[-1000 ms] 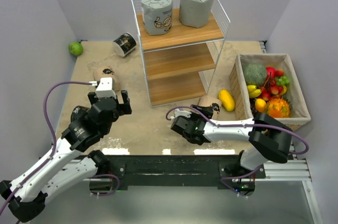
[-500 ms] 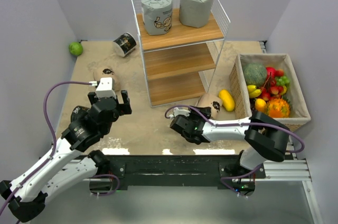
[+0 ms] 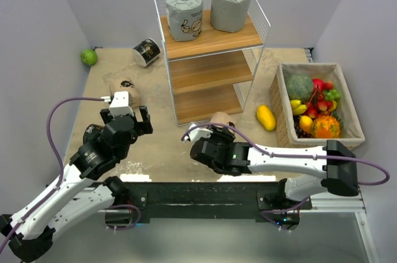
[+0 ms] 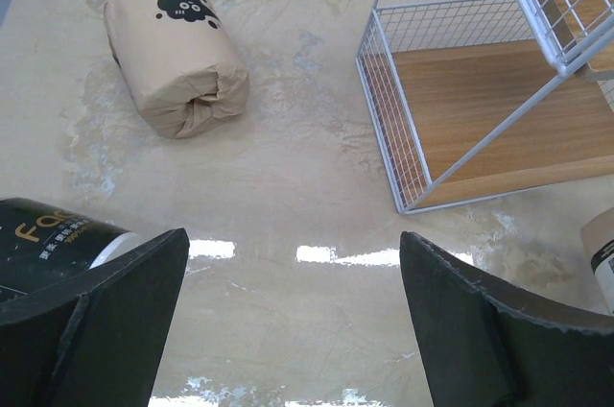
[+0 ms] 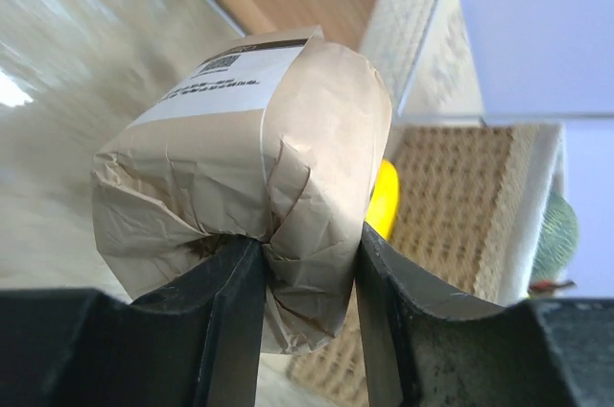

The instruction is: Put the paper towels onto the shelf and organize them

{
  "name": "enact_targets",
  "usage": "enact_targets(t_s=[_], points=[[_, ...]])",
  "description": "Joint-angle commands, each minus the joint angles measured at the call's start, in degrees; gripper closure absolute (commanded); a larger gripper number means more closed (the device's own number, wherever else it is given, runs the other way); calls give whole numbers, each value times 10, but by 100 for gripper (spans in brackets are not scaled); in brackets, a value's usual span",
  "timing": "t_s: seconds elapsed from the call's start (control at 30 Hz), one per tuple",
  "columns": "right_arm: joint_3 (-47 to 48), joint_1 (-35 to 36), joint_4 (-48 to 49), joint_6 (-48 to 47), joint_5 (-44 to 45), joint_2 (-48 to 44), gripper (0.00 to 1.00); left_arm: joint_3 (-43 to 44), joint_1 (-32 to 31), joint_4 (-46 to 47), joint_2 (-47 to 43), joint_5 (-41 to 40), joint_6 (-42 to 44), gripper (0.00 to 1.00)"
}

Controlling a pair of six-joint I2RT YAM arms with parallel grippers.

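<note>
We count six paper towels (two black, two beige, two grey), one shelf [image 3: 208, 71] of three boards, one green fruit [image 3: 89, 57], one yellow fruit [image 3: 265, 117] and one basket [image 3: 353, 128].

- The near black roll [image 4: 48, 244] lies on its side under the left arm, partly hidden.
- The left pincer [image 4: 293, 253] is released, jaws wide with nothing between them, above the worktop [image 3: 161, 148].
- The loose beige roll [image 4: 177, 57] lies on its side. In the left wrist view its long axis runs far-left to near-right, crimped end nearest.
- The rear black roll [image 3: 147, 51] lies tipped over, left of the shelf.
- The left grey roll [image 3: 184, 12] and the right grey roll [image 3: 231, 5] stand upright side by side on the top board, twisted ends up.
- The right pincer [image 5: 307, 253] is clenched on the crimped end of the held beige roll [image 5: 249, 148]. Its long axis points toward the shelf's bottom tier.
</note>
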Motion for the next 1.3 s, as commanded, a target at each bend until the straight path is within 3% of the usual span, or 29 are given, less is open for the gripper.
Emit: enact_targets(t_s=[0.0,0.13,0.3,0.57,0.9,1.17,1.27], points=[[119,8,-111,137,-56,-6,61,4,-1,13,-9,-23,-5,4],[153,10,-171,250,-141,1,60,5,-1,13,-10,-20,-5,4],[82,-3,-74,324,-241,-51,58,5,0,10,-13,-19,-7,4],[39,-126,-55,437,-271,-94,57,3,-1,16,-11,-14,-4,4],[-19,-201,-18,504,-282,-153,52,4,-1,8,-6,-16,-10,4],[-28,-220,-53,539,-257,-189,32,5,-1,10,-6,-13,-8,4],[-25,-226,-87,552,-232,-216,31,6,-1,11,-3,-12,-7,4]])
